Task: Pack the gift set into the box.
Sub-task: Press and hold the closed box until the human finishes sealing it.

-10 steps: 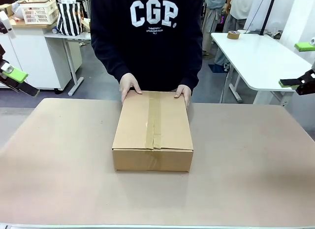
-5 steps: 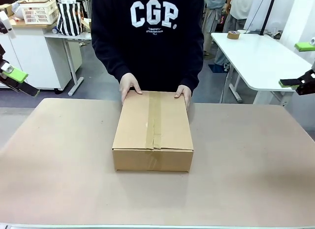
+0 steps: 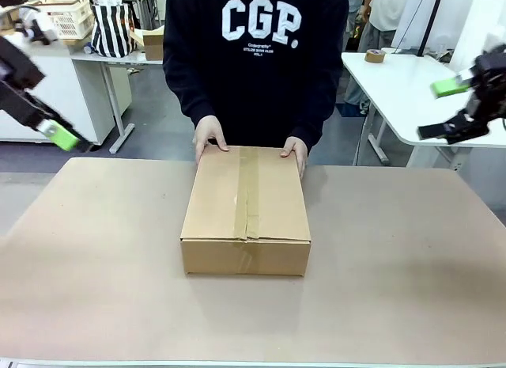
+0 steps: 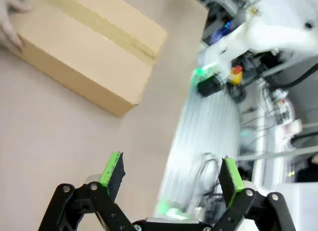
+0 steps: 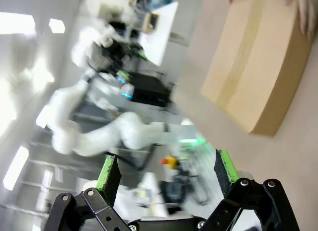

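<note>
Black linkage fingers (image 4: 118, 177) carry green pads (image 4: 232, 174) and silver screws (image 4: 66, 189); the person's dark sweatshirt (image 3: 253, 95) reads CGP.

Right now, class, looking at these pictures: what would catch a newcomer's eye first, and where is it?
A closed, taped brown box sits in the middle of the table, a person's hands on its far edge. The left gripper and right gripper hang raised at either side, jaws wide open and empty.

box (image 3: 246, 210) mid-table (image 3: 95, 273), person's hands (image 3: 209, 137) behind
</note>
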Tool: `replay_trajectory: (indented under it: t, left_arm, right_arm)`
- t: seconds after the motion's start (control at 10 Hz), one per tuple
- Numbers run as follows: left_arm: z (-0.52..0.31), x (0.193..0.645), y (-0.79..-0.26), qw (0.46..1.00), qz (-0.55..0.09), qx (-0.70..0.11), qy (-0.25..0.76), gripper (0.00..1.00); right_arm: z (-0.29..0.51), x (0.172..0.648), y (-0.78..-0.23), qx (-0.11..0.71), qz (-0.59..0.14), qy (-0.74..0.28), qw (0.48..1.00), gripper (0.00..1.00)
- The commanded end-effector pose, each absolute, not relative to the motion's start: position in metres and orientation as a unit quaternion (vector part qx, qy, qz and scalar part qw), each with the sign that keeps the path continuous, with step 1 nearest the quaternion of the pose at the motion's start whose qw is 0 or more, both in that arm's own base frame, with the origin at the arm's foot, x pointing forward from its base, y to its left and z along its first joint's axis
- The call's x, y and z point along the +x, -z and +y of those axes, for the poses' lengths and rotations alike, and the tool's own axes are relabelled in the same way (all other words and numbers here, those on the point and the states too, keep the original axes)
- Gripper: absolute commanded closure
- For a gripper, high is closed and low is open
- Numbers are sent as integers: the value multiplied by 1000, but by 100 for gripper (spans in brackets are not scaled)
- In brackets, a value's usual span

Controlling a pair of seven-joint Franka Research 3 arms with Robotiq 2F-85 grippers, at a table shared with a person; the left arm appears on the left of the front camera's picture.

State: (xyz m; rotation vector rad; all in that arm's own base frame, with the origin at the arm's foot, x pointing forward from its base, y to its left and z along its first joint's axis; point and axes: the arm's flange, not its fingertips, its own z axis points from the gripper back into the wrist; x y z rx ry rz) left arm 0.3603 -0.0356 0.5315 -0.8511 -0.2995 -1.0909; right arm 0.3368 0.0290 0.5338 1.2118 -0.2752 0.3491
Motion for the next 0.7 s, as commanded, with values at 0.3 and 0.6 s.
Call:
replay_trajectory:
  t: [0.3,0.6]
  left_arm:
    - [-118,385,-472,662,-434,-164,588,0]
    - [-100,389,-499,705,-333,-204,592,0]
  right_arm:
    - [140,371,-493,333,-379,-368,781,0]
    - [128,364,-515,370,-307,-370,795,0]
